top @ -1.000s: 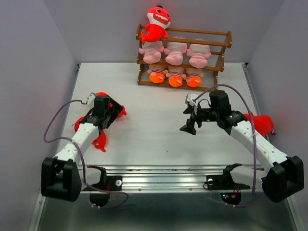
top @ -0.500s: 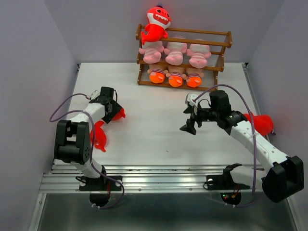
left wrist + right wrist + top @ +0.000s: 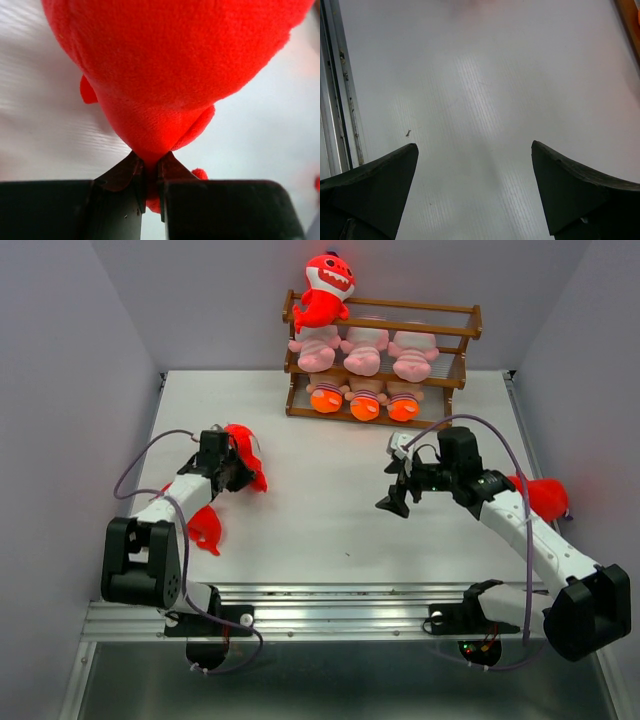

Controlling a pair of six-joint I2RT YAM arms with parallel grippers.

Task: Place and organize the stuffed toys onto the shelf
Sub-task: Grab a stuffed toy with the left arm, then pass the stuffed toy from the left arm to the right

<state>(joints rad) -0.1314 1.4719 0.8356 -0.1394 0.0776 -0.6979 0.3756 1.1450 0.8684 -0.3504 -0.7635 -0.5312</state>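
The left gripper (image 3: 151, 167) pinches the red shark (image 3: 170, 60) by a thin tip of plush, a tail or fin as far as I can tell. That looks like a slim hold for a floppy toy. To do this well I'd lift slowly and let the body hang straight from the fingers. Then I'd carry it high enough to clear the top rail of the shelf (image 3: 448, 310), which stands well ahead and to the right of those fingers. 1 shelved shark (image 3: 325, 290) sits at the top tier's left end, so the free space beside it looks like the spot.

The left fingers (image 3: 125, 175) are nearly together, clamped on that red tip, with the bulk of the toy just beyond them. The right gripper (image 3: 475, 150) has its fingers wide apart and holds nothing. Only bare table (image 3: 485, 75) shows between and ahead of them.
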